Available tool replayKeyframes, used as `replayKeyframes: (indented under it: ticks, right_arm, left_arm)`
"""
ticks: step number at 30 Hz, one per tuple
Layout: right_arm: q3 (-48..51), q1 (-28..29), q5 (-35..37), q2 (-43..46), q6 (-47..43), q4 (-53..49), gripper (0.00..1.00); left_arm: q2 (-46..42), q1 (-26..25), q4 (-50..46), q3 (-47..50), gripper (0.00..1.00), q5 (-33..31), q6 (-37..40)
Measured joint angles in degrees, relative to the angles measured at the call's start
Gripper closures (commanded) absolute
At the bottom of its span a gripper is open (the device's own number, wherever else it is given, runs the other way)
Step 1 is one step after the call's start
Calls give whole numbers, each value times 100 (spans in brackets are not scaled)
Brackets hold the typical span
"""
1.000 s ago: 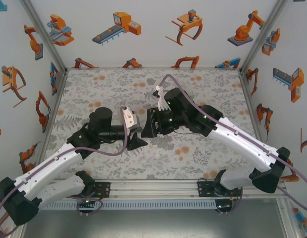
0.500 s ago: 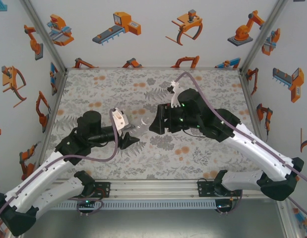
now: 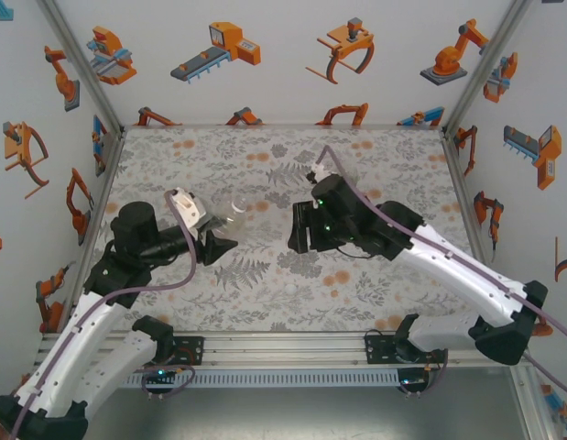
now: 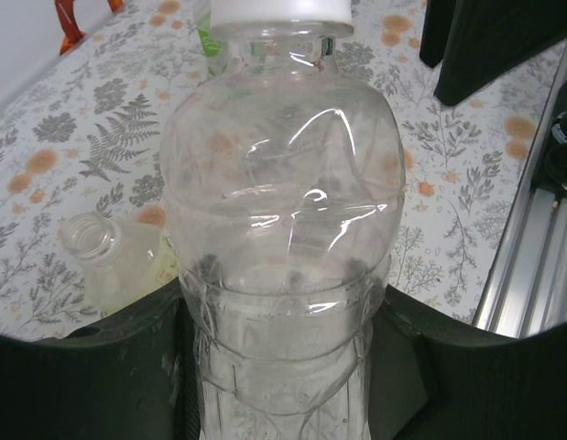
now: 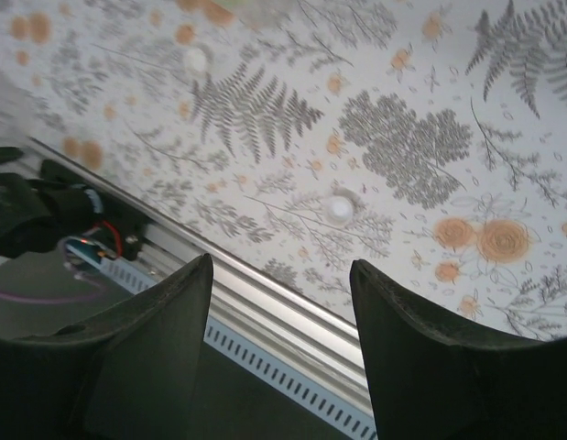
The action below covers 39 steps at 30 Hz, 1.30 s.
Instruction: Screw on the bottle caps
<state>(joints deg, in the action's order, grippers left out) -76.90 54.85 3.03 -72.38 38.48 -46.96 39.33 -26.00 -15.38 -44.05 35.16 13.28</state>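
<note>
1. While the counter point(image 3: 375, 156) with its fern and flower print covers the whole floor of the cell, a metal rail point(image 3: 292, 344) runs along its near edge, where both arms are bolted.
2. The left tool point(image 3: 217, 242) hangs over the left half of the counter, pointing right. Its dark fingers point(image 4: 100, 367) press against both sides of the clear bottle point(image 4: 283, 211), pinching its lower body.
3. The right tool point(image 5: 281, 268) sits right of centre, facing the left tool, with bare counter between them. Its fingers are spread with nothing between them, and the counter and rail show through the gap.
4. The clear bottle juts out of the left tool, its neck end pointing away from the fingers.
5. A yellowish bottle point(image 4: 109, 266) rests on the counter just beside the left tool's finger, its neck open. I cannot tell whether it stands upright or is tilted.
6. A green bottle point(image 4: 208, 41) shows as a sliver behind the clear bottle's neck.
7. A white cap point(image 4: 281, 9) sits on the clear bottle's neck. I cannot tell how tightly it is screwed on.
8. One loose cap point(image 5: 341, 208) lies flat on the counter ahead of the right tool's fingers, not touching them.
9. Another loose cap point(image 5: 194, 60) lies farther off, well apart from the first and from the right tool.
</note>
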Motion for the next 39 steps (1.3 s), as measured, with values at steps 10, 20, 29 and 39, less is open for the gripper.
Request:
replayKeyframes:
  ticks: [10,20,29,39]
  right_arm:
    - [562,485,267,-949,210,28,44]
    - [922,791,409,-1755,461,588,45]
    - [1305,848,437,-2221,748,1121,50]
    - [1309,868,444,-2450,824,1338,51]
  left_arm:
    - [-391,107,293,623,100,-426,-120]
    - [-1150,129,404,820,100,-1316,-118]
    - [-1049,129,420,848,98,-1563,-114]
    - [-872,131,420,848,97,-1451,-114]
